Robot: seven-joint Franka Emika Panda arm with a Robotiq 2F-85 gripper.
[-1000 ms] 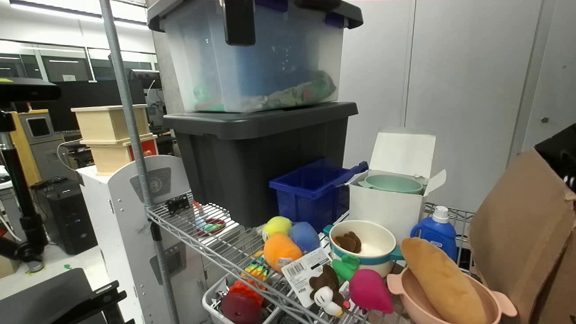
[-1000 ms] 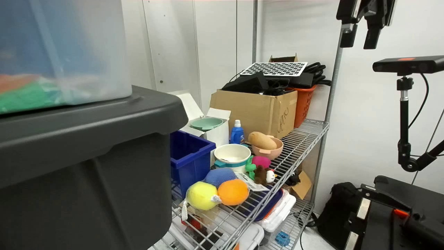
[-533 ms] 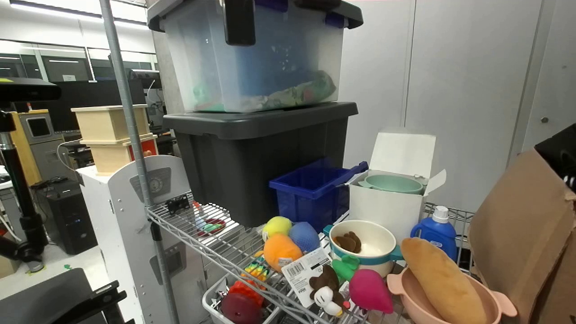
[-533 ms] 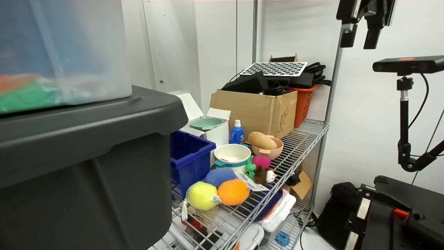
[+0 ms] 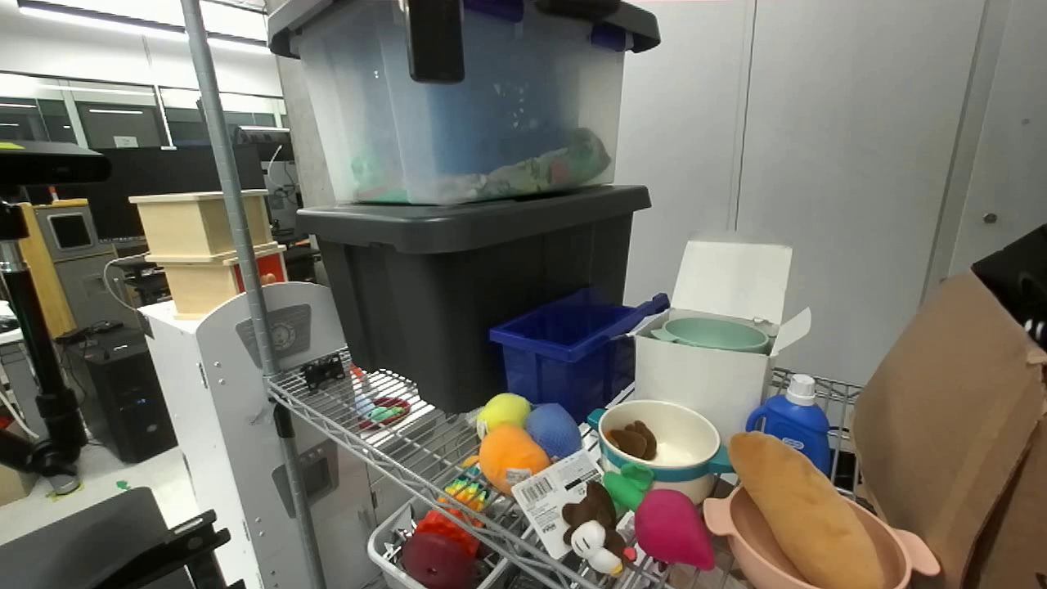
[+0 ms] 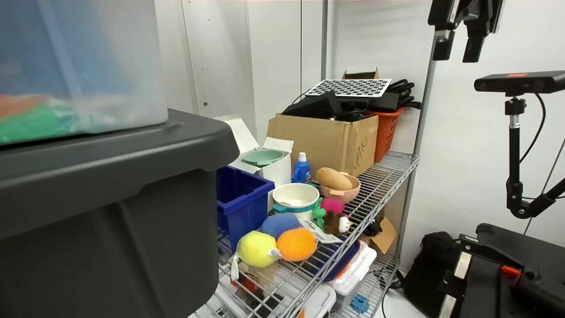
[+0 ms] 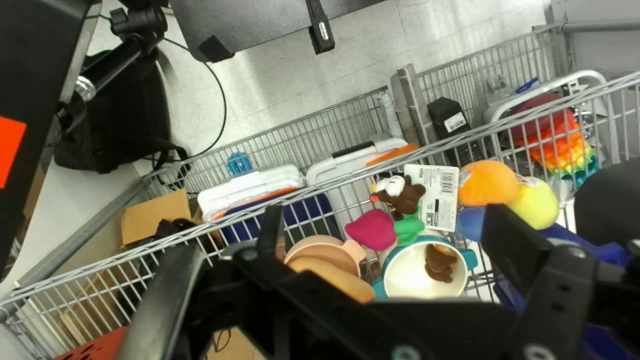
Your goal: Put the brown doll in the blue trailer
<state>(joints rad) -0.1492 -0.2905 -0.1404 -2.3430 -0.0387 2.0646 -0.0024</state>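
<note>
The jaws of the Robotiq gripper (image 6: 457, 52) were held wide apart, well above the height of the blue plastic bin (image 6: 247, 216) and white-faced brown plush doll (image 7: 406, 196)

The gripper (image 6: 457, 50) hung in the upper right of an exterior view, its two black fingers (image 6: 474, 47) pointing down with a gap between them. In an exterior view, one fingertip (image 5: 436, 47) showed at the top edge, left of centre. In the wrist view its dark linkage (image 7: 300, 300) crossed the bottom, fingers well apart.
</note>
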